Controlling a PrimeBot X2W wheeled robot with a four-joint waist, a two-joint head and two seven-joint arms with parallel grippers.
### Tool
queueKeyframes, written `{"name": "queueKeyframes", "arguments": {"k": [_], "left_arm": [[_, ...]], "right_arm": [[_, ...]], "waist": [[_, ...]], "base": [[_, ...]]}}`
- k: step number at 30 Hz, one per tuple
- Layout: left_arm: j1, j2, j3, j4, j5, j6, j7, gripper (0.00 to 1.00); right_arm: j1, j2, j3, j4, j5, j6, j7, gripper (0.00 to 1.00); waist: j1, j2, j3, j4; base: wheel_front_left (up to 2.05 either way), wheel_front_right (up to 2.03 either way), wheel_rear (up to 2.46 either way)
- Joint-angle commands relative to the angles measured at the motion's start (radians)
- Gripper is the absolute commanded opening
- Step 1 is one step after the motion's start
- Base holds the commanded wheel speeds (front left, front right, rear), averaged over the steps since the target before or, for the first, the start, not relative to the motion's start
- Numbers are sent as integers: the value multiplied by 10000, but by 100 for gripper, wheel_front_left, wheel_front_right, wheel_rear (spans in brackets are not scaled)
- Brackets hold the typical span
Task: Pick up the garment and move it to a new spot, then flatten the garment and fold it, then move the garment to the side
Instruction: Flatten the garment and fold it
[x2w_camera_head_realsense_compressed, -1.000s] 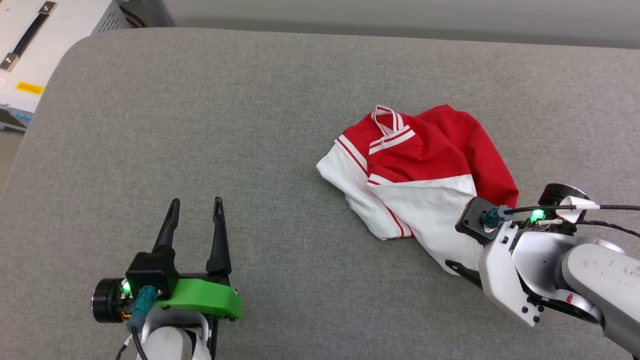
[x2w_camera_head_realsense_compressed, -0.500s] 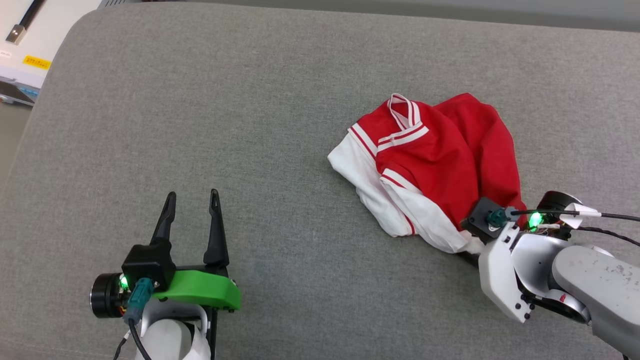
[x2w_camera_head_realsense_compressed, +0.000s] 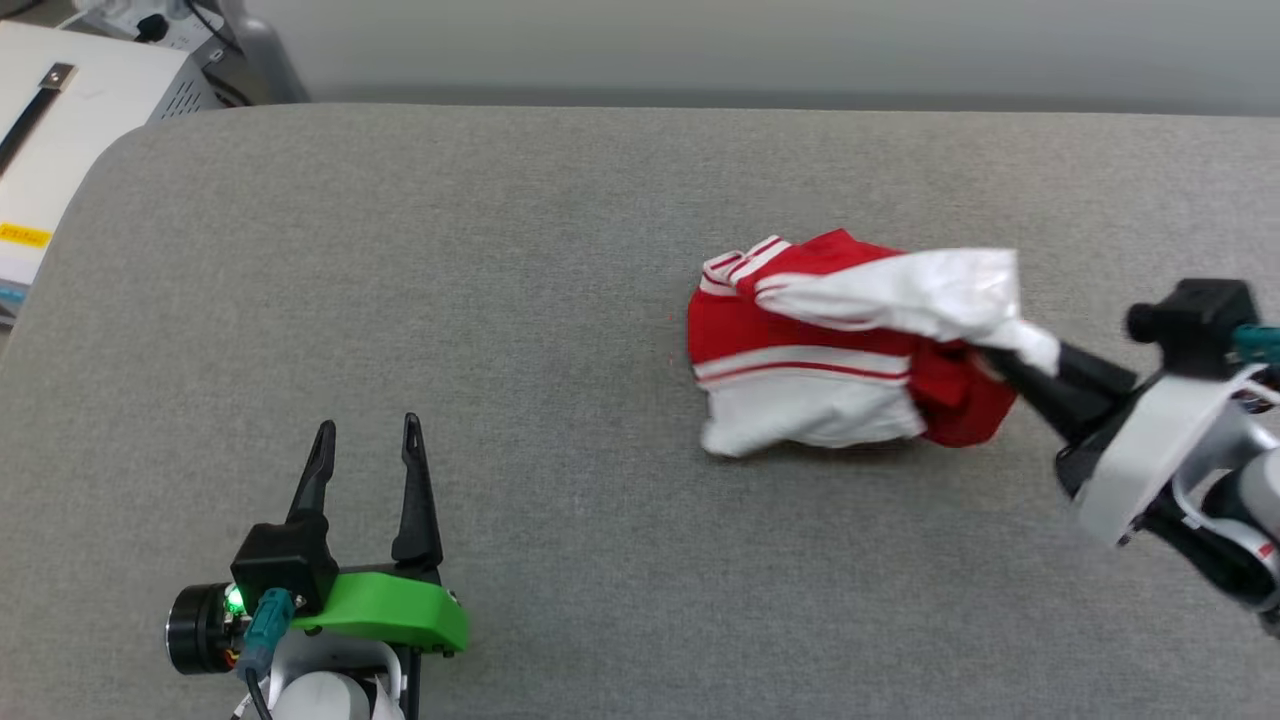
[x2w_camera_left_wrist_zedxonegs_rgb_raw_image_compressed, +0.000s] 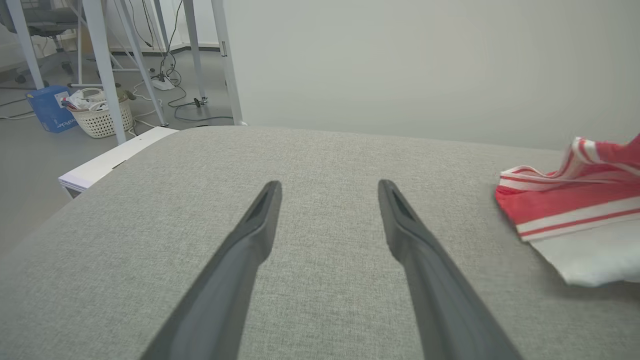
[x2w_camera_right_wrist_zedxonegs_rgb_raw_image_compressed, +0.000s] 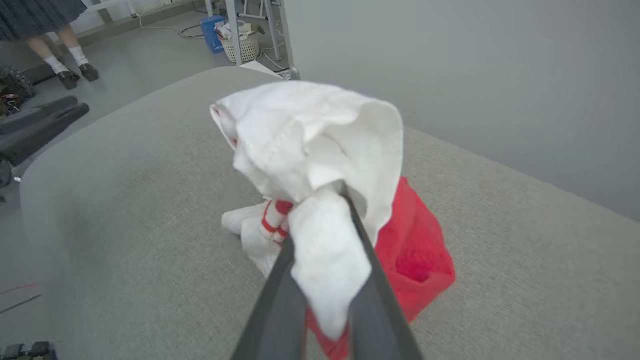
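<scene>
The tips of my right gripper (x2w_camera_head_realsense_compressed: 992, 357) are buried in the red jersey T-shirt with white sleeves and striped trim (x2w_camera_head_realsense_compressed: 800, 340), so I cannot tell how much cloth is between its two dark fingers. In the right wrist view a white fold lies over both fingers and covers their tips, and the bundle there is blurred. Far beyond these fingers, to their left, a person (x2w_camera_right_wrist_zedxonegs_rgb_raw_image_compressed: 55, 30) is cut by the top edge; I see only a dark hem, legs, white socks and dark shoes. In the left wrist view the shirt lies to the right of the fingers of my left gripper (x2w_camera_left_wrist_zedxonegs_rgb_raw_image_compressed: 330, 187), and the right edge cuts it. Far beyond the left finger, the contents of a white woven plastic basket (x2w_camera_left_wrist_zedxonegs_rgb_raw_image_compressed: 102, 120) are too small to tell.
</scene>
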Motion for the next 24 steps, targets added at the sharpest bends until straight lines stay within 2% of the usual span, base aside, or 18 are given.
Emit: {"name": "queueKeyframes", "arguments": {"k": [1, 8, 12, 15, 18, 23, 24], "left_arm": [[79, -37, -9, -35, 112, -10, -57, 100], [-42, -37, -39, -76, 124, -1, -57, 100], [-136, -37, -123, -67, 37, 70, -57, 100], [-264, -37, -279, -25, -3, 75, -57, 100], [-383, -37, -392, 21, -39, 71, -57, 100], [-462, -37, -460, 110, -46, 60, -57, 100], [-440, -37, -455, 128, -44, 69, -57, 100]], "right_arm": [[358, 39, -587, 155, 282, -6, -336, 0], [1536, 250, -3022, 1531, 1817, -6, -831, 0], [1845, 717, -4104, 3206, 2408, -6, -1049, 0], [1788, 1068, -4801, 5100, 2544, -6, -1181, 0], [1517, 1468, -5041, 7009, 2297, -6, -1096, 0], [1008, 1910, -4741, 8795, 1472, -6, -1159, 0], [913, 2000, -4766, 8931, 1425, -6, -1330, 34]], "waist": [[0, 0, -154, -287], [0, 0, 152, -367], [0, 0, 369, -309], [0, 0, 523, -161], [0, 0, 637, -21], [0, 0, 637, 143], [0, 0, 578, 149]], "base": [[0, 0, 0], [0, 0, 0], [0, 0, 0], [0, 0, 0], [0, 0, 0], [0, 0, 0], [0, 0, 0]]}}
